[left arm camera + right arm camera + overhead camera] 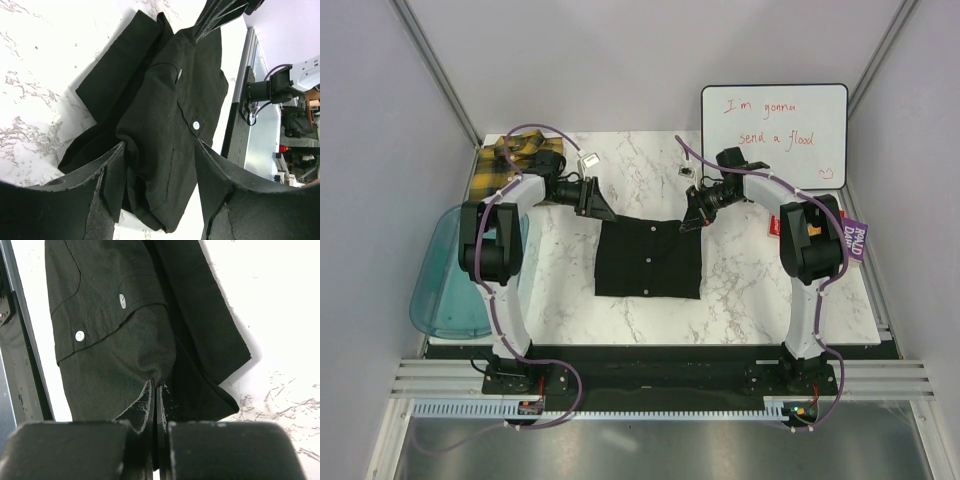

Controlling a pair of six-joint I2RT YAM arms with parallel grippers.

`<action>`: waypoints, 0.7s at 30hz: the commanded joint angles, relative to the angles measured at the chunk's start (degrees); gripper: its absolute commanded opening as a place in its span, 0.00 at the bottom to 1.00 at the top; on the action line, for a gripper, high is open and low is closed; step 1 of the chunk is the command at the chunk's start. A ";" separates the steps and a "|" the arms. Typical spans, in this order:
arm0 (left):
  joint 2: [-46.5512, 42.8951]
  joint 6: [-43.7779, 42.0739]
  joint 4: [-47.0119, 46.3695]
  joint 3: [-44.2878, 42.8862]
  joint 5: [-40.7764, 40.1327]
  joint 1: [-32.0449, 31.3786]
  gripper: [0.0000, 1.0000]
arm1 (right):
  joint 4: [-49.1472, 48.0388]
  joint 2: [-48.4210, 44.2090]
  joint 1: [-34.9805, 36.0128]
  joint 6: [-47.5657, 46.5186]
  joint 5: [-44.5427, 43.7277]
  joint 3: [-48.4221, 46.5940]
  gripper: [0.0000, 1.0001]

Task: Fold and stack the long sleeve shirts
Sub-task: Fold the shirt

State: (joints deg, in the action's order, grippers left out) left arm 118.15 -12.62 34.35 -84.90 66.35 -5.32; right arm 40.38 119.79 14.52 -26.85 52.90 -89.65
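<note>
The black shirt point(648, 260) lies partly folded at the middle of the marble table, white buttons up. My left gripper point(603, 212) is at its far left corner. In the left wrist view the left gripper point(160, 145) has its jaws apart, with a bunched corner of the black shirt point(170, 110) between them and not pinched. My right gripper point(688, 222) is at the far right corner. In the right wrist view the right gripper point(156, 384) is shut on a fold of the black shirt point(115, 340). The yellow-and-black plaid shirt point(515, 160) lies crumpled at the far left.
A translucent blue tub point(440, 280) hangs off the table's left edge. A whiteboard point(775, 135) leans at the back right. A purple book point(855, 243) lies near the right edge. Two small cameras point(588, 158) sit on the grippers.
</note>
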 commanded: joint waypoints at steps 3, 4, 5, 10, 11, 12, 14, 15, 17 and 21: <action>-2.31 -1.35 0.11 -0.26 -1.46 0.75 0.64 | 0.14 -2.10 0.51 -1.62 1.94 -0.70 0.00; -2.13 -1.18 -0.07 -0.44 -2.44 0.75 0.64 | 0.05 -1.93 0.51 -1.54 1.85 -0.79 0.00; -1.96 -1.18 -0.16 -0.70 -2.97 0.75 0.64 | 0.05 -1.84 0.42 -1.54 1.76 -0.88 0.00; 0.06 -0.82 -0.95 -0.88 -5.35 0.66 0.70 | 0.05 -0.96 0.59 -1.71 1.76 -1.23 0.00; 0.85 -1.17 -1.12 -0.88 -5.35 0.66 0.70 | -0.04 -0.87 0.68 -1.71 1.94 -1.32 0.00; 1.29 -1.00 -1.39 -0.79 -5.70 0.49 0.70 | -0.04 -0.87 0.68 -1.80 1.94 -1.41 0.00; 1.82 -0.91 -1.65 -0.79 -5.44 0.31 0.69 | -0.04 -0.87 1.03 -1.80 1.85 -1.32 0.00; 1.74 -0.91 -1.65 -0.53 -5.44 0.14 0.68 | -0.04 -0.96 1.12 -1.71 1.85 -1.32 0.00; 1.12 -1.18 -2.00 0.00 -5.26 0.05 0.65 | 0.05 -1.22 1.47 -1.89 1.59 -1.23 0.00; -2.03 -1.70 -2.09 2.10 -3.78 0.14 0.40 | -0.04 -2.80 1.82 -1.71 1.32 -1.06 0.00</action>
State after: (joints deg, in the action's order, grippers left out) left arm 119.46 -12.86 33.67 -84.53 60.99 -5.02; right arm 40.40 119.79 15.57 -26.89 52.84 -89.67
